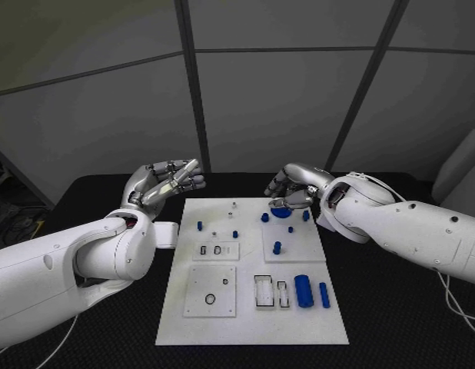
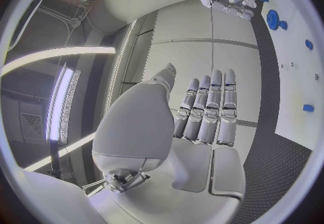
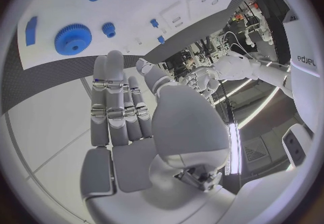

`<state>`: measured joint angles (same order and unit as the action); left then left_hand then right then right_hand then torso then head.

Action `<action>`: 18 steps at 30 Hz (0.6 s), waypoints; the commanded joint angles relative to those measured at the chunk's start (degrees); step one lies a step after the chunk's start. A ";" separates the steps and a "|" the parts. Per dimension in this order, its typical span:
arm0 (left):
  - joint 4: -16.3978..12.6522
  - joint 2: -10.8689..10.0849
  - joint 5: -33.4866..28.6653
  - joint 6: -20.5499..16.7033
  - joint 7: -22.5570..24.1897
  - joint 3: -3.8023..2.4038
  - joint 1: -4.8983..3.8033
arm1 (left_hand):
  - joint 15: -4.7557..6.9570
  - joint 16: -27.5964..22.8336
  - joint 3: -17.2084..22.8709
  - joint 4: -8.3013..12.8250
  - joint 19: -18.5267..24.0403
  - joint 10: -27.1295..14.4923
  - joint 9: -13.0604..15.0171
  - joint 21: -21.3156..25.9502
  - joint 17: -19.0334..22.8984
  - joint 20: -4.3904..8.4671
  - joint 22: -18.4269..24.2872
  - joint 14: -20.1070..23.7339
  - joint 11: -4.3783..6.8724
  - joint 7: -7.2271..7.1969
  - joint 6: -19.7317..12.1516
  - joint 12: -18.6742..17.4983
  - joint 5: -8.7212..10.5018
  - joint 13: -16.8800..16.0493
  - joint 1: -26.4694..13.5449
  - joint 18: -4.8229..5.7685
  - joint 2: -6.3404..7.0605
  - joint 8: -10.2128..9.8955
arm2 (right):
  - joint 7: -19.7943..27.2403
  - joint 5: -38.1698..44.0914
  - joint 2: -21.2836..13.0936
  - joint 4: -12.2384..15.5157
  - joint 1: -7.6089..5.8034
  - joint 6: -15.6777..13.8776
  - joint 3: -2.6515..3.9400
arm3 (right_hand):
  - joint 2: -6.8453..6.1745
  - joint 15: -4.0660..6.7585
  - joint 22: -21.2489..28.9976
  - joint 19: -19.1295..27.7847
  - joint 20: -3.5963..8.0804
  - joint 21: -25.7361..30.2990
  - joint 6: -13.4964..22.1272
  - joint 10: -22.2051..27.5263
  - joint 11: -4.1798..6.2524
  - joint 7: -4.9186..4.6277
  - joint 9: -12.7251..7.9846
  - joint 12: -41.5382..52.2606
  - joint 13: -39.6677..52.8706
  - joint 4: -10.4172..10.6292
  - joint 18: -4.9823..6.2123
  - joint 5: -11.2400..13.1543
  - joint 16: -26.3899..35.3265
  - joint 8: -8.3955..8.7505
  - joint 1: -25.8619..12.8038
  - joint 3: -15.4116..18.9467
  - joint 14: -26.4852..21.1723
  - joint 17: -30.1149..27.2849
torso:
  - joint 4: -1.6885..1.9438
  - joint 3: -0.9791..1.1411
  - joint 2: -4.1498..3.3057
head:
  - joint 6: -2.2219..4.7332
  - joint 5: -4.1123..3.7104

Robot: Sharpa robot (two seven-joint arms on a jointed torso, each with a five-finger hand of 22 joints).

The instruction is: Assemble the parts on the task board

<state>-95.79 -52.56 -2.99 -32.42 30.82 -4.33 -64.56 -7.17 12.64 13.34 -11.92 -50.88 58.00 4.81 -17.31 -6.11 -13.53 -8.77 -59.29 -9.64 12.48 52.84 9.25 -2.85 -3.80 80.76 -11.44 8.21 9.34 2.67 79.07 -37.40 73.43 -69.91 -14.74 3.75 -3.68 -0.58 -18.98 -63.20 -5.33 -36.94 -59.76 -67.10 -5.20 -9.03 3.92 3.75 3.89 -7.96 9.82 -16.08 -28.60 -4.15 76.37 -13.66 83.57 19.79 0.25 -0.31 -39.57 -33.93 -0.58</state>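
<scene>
Both hands up and off the work. My left hand (image 1: 169, 180) hangs above the black table (image 1: 104, 192) just off the far left corner of the task board (image 1: 254, 327), fingers straight and close together, holding nothing; the left wrist view shows the palm bare. My right hand (image 1: 293, 190) is over the board's far edge, fingers loosely curled in the head view; its own wrist view shows them laid out long with nothing between them, so I take it as empty too. I judge this a reach: my right hand moving in on the large blue gear before anything is picked. The large blue gear (image 1: 280, 209) sits at the far end of the board, right under my right hand, which makes it the likely first target, though that is a guess. Small blue pegs (image 1: 235, 233) stand scattered across the board's middle. Near the front right, a blue cylinder (image 1: 303, 291) and a thinner blue pin (image 1: 324, 295) lie flat side by side. Beside them, two narrow rectangular recesses (image 1: 264, 292) hold pale pieces; I cannot tell what they are. The raised square plate (image 1: 211, 291) at front left carries a small dark ring (image 1: 209, 298). Another small plate (image 1: 214, 250) behind it has slots with dark outlines; their contents are too small to tell.
</scene>
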 commanded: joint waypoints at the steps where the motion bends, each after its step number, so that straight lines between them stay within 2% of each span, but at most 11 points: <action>1: -0.85 -0.30 1.13 1.64 -0.29 -0.05 -0.06 | -0.05 -0.37 -0.07 0.34 -0.47 0.52 -0.13 -0.26 0.12 -0.01 0.08 -0.25 0.06 -0.03 0.56 -0.50 0.17 0.08 0.37 0.96 -0.21 -0.47 | -5.89 9.83 0.52 0.22 -0.28 5.17 0.04 | -0.64 -0.01 -3.00 -0.95 -0.02 -4.66 0.45 2.38 -0.15 0.08 -0.06 0.06 0.05 0.51 0.41 0.01 -13.95 0.40 -0.63 -0.33 2.89 11.44 | 0.15 -0.23 -1.47 | 0.21 -0.22; 3: -1.22 -0.48 1.14 1.71 -0.33 -0.05 -0.05 | -0.06 -0.48 -0.12 0.40 -0.52 0.52 -0.18 -0.25 0.15 0.00 0.10 -0.23 0.04 -0.02 0.58 -0.60 0.17 0.09 0.36 0.97 -0.24 -0.55 | -6.80 11.25 0.90 0.36 -0.34 5.88 0.04 | -0.93 -0.15 -4.82 -0.66 -0.25 -7.32 1.01 3.51 -0.29 0.03 -0.05 0.05 0.18 0.90 0.47 0.16 -25.17 0.39 -0.74 -0.42 3.41 23.10 | 0.16 -0.31 -1.93 | 0.43 -0.21; 4: -1.34 -0.54 1.14 1.75 -0.35 -0.05 -0.05 | -0.07 -0.51 -0.13 0.42 -0.54 0.52 -0.20 -0.25 0.16 0.00 0.10 -0.22 0.04 -0.02 0.58 -0.64 0.17 0.10 0.35 0.98 -0.25 -0.57 | -7.10 11.78 1.05 0.43 -0.36 6.07 0.04 | -1.06 -0.48 -7.30 -0.66 -0.25 -10.13 1.20 3.77 -0.29 0.13 0.01 0.17 0.36 1.15 0.56 0.21 -30.34 0.28 -0.59 -0.56 3.09 28.40 | 0.17 -0.33 -2.09 | 0.52 -0.22; 8: -1.67 -0.70 1.14 1.86 -0.43 -0.06 -0.05 | -0.10 -0.71 -0.23 0.53 -0.63 0.52 -0.28 -0.23 0.22 0.01 0.14 -0.18 0.00 0.02 0.60 -0.82 0.17 0.12 0.30 0.99 -0.26 -0.70 | -8.01 13.22 1.57 0.62 -0.40 6.89 0.04 | -1.51 -0.39 -19.59 -3.71 -0.74 -20.35 1.70 4.43 -0.65 0.07 0.03 0.25 0.64 1.82 -1.10 0.48 -42.02 0.26 -0.48 -0.61 3.32 41.70 | 0.26 -0.39 -2.74 | 0.67 -0.32; 12: -1.85 -0.82 1.14 1.96 -0.48 -0.06 -0.05 | -0.12 -0.85 -0.30 0.59 -0.69 0.51 -0.34 -0.21 0.26 0.01 0.16 -0.17 -0.03 0.06 0.61 -0.96 0.17 0.13 0.25 1.00 -0.27 -0.80 | -8.60 14.11 1.99 0.51 -0.42 7.98 0.04 | -1.43 -0.54 -24.44 -4.85 -0.93 -24.29 2.24 5.05 -0.74 0.09 -0.02 0.15 0.73 2.10 -1.68 0.51 -45.40 0.36 -0.17 -0.76 3.30 45.52 | 0.29 -0.51 -3.22 | 0.77 -0.41; 18: -1.99 -0.95 1.14 2.06 -0.58 -0.06 -0.05 | -0.14 -0.99 -0.37 0.65 -0.75 0.49 -0.40 -0.20 0.30 0.01 0.19 -0.15 -0.06 0.10 0.61 -1.10 0.17 0.14 0.20 1.01 -0.30 -0.91 | -9.37 15.24 2.32 0.39 -0.42 8.96 0.04 | -1.46 -0.63 -26.72 -5.24 -1.08 -26.18 2.69 5.35 -0.79 0.18 -0.04 0.19 0.82 2.25 -1.94 0.59 -47.10 0.41 0.02 -0.78 3.30 47.47 | 0.37 -0.59 -3.50 | 0.70 -0.46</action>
<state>-97.61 -53.46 -2.53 -31.34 30.18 -4.33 -64.53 -7.17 11.88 13.03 -11.61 -51.29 58.00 4.46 -17.31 -5.86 -13.52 -8.65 -59.29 -9.64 12.48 53.24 8.35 -2.85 -3.73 80.76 -11.44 8.21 8.63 -5.19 91.88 -35.15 73.80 -70.18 -7.71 3.73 -4.96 -0.91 -45.53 -67.96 -6.39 -62.98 -57.33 -62.11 -6.14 -8.87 3.91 3.74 4.67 -5.98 8.87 -15.81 -75.52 -3.95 76.14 -14.50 84.06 67.14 0.55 -0.83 -42.85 -33.13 -1.01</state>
